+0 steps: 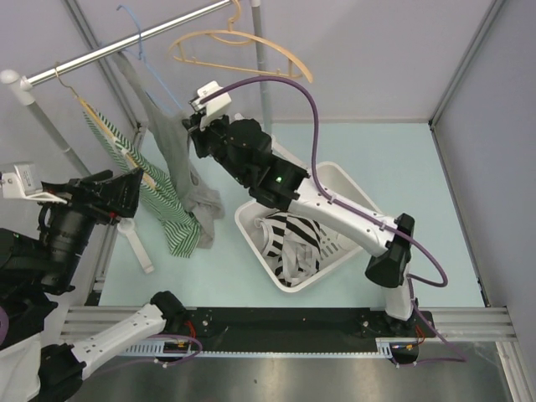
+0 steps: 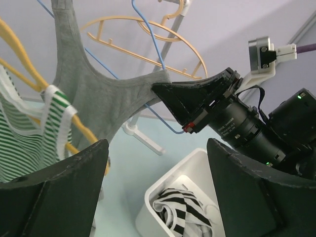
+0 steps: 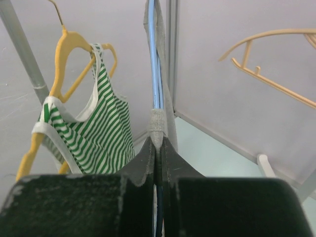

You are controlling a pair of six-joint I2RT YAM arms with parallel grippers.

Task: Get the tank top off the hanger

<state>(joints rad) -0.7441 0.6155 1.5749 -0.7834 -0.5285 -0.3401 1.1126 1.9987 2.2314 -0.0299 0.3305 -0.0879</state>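
Possibly the right gripper [image 3: 157, 143], clamped on the top [image 3: 157, 123] at its strap, pinches the hanger [image 3: 155, 59] wire too; pulling would then drag both off the rail [image 1: 126, 42], while the left gripper [image 2: 157, 160] gapes, empty.

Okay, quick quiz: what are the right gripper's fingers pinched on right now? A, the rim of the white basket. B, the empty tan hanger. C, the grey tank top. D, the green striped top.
C: the right gripper is closed on a strap of the grey tank top, right where it hangs on the blue hanger.
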